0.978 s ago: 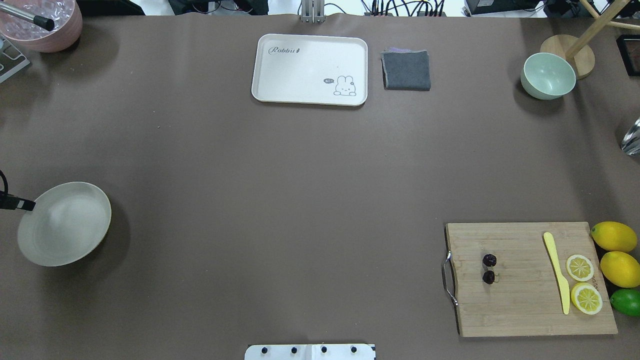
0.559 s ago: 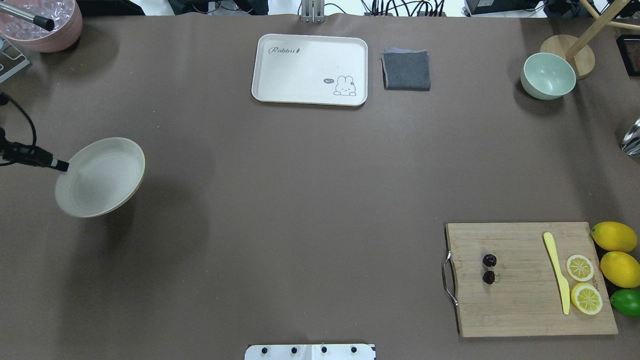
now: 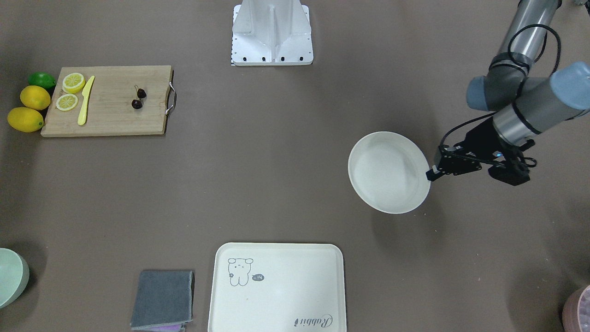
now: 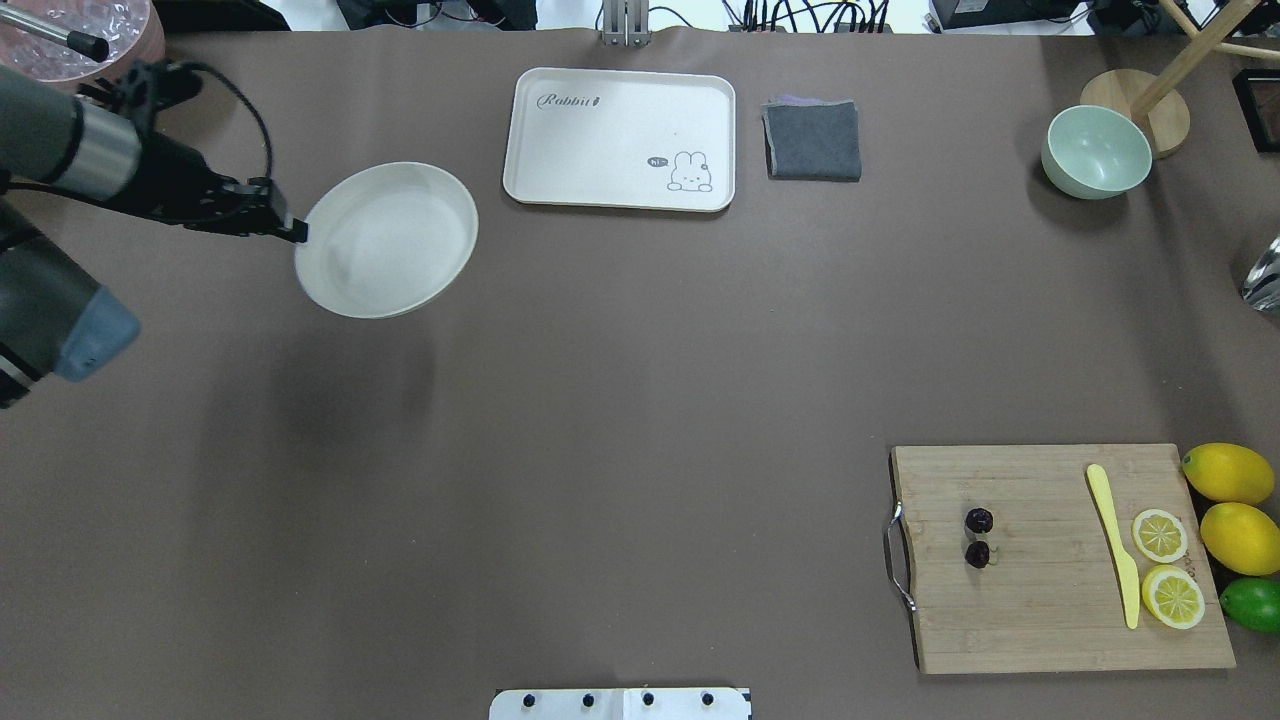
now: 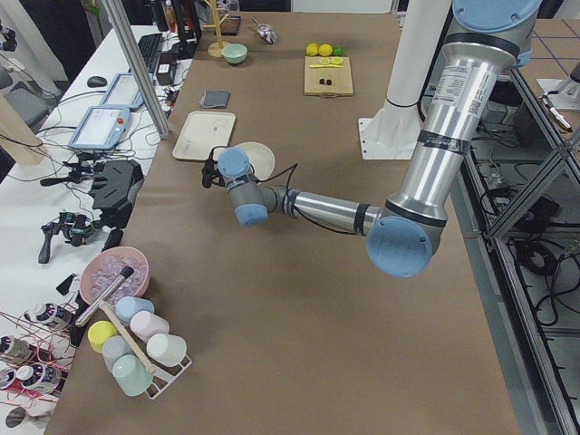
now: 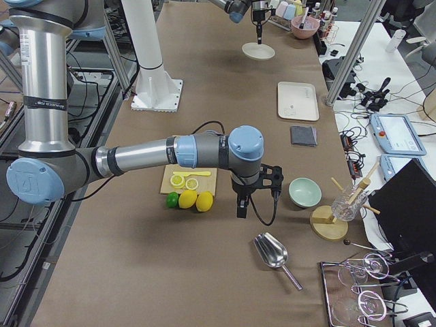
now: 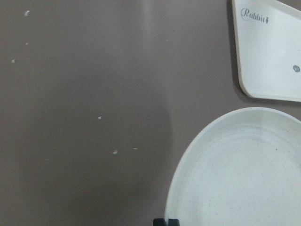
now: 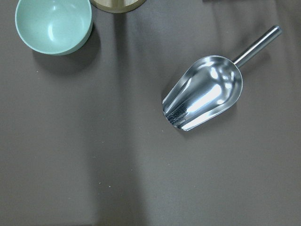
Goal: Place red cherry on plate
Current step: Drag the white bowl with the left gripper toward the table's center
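Note:
The red cherry (image 4: 978, 538) is a dark pair lying on the left part of the wooden cutting board (image 4: 1050, 620), also seen in the front view as the cherry (image 3: 138, 98) on the board (image 3: 110, 122). The cream-white plate (image 4: 390, 240) hangs above the table left of the rabbit tray, casting a shadow below. My left gripper (image 4: 295, 232) is shut on the plate's left rim; the front view shows this gripper (image 3: 431, 174) at the plate (image 3: 387, 173). The right gripper (image 6: 240, 211) hovers past the lemons, far from the cherry; it is open.
A rabbit tray (image 4: 620, 138) and a grey cloth (image 4: 812, 140) lie at the far middle. A pale green bowl (image 4: 1096, 152) stands far right. Lemons (image 4: 1228, 472) and a lime sit by the board, lemon slices and a yellow knife (image 4: 1113, 540) on it. A metal scoop (image 8: 207, 92) lies under the right wrist.
The left gripper has carried the plate from the table's left edge away from the robot and to the right, toward the rabbit tray. The left arm has come into the overhead view. The cherry has not moved.

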Available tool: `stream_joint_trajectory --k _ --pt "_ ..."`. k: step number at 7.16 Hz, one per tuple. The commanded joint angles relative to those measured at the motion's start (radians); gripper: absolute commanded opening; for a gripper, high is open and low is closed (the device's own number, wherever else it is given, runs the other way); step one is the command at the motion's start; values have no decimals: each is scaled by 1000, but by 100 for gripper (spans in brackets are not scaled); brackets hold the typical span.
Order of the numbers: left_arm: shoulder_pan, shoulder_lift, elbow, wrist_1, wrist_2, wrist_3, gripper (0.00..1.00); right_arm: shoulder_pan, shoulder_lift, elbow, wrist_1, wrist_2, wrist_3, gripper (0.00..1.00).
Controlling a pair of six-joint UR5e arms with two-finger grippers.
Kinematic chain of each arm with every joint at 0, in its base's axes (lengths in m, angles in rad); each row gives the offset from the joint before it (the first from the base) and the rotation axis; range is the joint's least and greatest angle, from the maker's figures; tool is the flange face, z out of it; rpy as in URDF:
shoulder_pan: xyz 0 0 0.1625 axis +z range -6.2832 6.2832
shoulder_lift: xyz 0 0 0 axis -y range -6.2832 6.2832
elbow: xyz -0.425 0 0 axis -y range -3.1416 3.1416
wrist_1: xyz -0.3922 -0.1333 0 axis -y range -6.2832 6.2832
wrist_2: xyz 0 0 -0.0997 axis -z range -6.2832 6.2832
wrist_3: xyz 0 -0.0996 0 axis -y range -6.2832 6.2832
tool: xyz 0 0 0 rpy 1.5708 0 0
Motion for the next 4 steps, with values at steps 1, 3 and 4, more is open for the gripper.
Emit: stream_joint_trajectory --k 1,3,4 --pt "169 -81 -105 144 196 -137 0 0 5 -4 0 0 10 100" --pt "349 -107 -144 201 395 -215 0 -2 16 -7 -2 5 16 100" --pt "421 -109 -142 203 478 -245 0 -2 18 -7 -2 6 16 100"
